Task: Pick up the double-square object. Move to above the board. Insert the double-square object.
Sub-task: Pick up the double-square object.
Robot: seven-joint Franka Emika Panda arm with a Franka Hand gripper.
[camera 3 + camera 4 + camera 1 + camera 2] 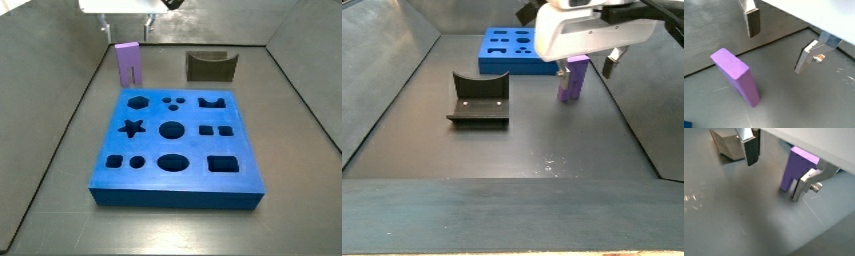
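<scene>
The double-square object (128, 65) is a tall light-purple block standing upright on the grey floor, just beyond the far left corner of the bright-blue board (194, 146). It also shows in both wrist views (736, 75) (797, 170). My gripper (128, 36) hangs just beyond the block, open, with nothing between its fingers. In both wrist views the block stands outside the gap (777, 42), in one of them close beside one silver finger (804, 185). The other finger (751, 150) is well away from it.
The dark fixture (210, 66) stands on the floor to the right of the block, also beyond the board, and shows in a wrist view (727, 145). Sloping grey tray walls (67, 120) enclose the floor on all sides. The board (502, 62) has several shaped holes.
</scene>
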